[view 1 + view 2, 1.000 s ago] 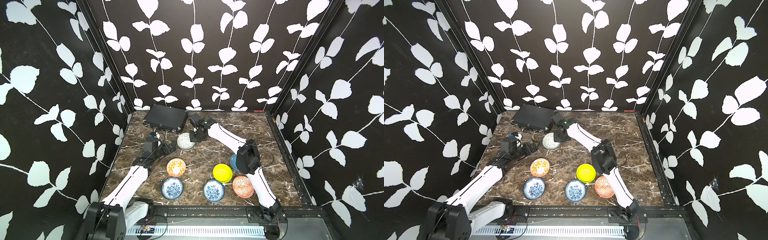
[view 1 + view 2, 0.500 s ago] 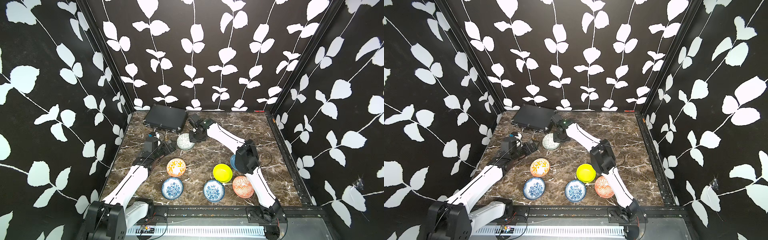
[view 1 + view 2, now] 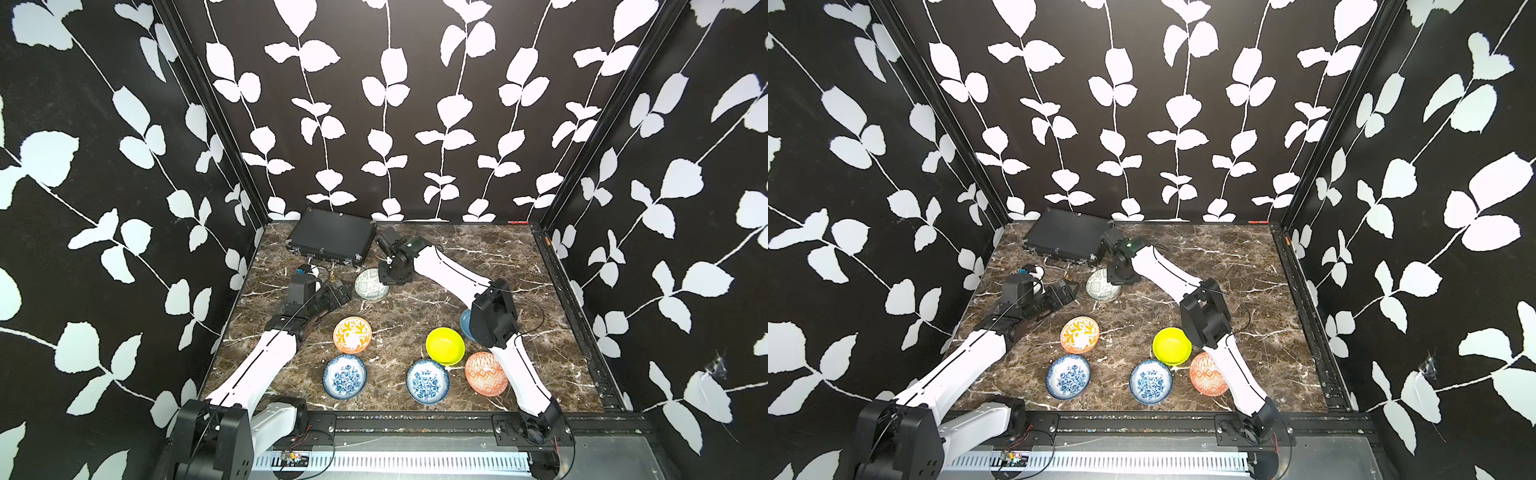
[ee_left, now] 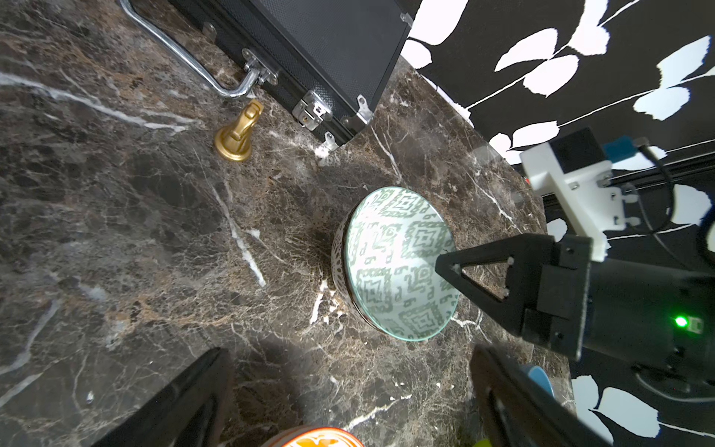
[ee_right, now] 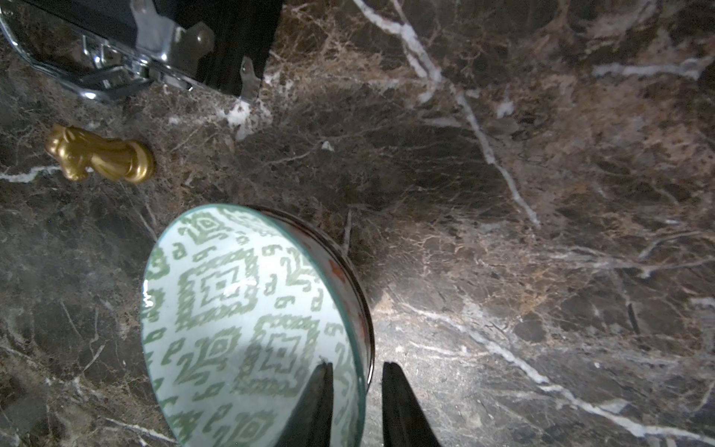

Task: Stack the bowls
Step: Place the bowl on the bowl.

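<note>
Right gripper (image 5: 356,367) stands slightly apart, one finger inside the green bowl (image 5: 240,309), one outside; left gripper (image 4: 348,352) gapes wide, bowl just ahead.

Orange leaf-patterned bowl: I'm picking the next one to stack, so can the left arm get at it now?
Probably yes: the orange leaf-patterned bowl sits alone, close to the open left claw, only bare marble between.
</note>
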Robot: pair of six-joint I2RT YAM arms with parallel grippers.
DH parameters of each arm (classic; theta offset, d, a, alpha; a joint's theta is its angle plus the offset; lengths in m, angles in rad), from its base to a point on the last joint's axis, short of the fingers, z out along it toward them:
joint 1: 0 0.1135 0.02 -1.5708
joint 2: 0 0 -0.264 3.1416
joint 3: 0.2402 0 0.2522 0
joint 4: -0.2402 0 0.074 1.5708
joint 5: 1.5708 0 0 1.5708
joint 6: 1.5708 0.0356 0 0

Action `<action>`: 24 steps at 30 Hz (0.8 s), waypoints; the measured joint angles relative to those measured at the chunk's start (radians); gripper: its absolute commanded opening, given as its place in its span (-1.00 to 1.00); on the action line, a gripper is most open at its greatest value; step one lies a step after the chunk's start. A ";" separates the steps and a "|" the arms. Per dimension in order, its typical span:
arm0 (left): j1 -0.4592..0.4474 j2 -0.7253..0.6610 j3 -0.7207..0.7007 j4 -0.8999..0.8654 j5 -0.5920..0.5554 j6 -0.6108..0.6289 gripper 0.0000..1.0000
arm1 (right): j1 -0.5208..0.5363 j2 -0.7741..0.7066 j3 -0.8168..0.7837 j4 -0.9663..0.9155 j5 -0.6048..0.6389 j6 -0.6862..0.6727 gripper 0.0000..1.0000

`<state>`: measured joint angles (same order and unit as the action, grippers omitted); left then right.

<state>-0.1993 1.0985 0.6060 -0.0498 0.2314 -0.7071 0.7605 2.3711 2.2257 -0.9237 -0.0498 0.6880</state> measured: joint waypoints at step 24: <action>0.000 0.031 0.000 -0.001 0.019 0.000 0.97 | -0.005 -0.084 -0.137 0.090 -0.016 0.047 -1.00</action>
<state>-0.1989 1.1294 0.6060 -0.0505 0.2504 -0.7071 0.7551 2.2868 2.0884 -0.8333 -0.0654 0.7353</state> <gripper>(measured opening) 0.986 0.055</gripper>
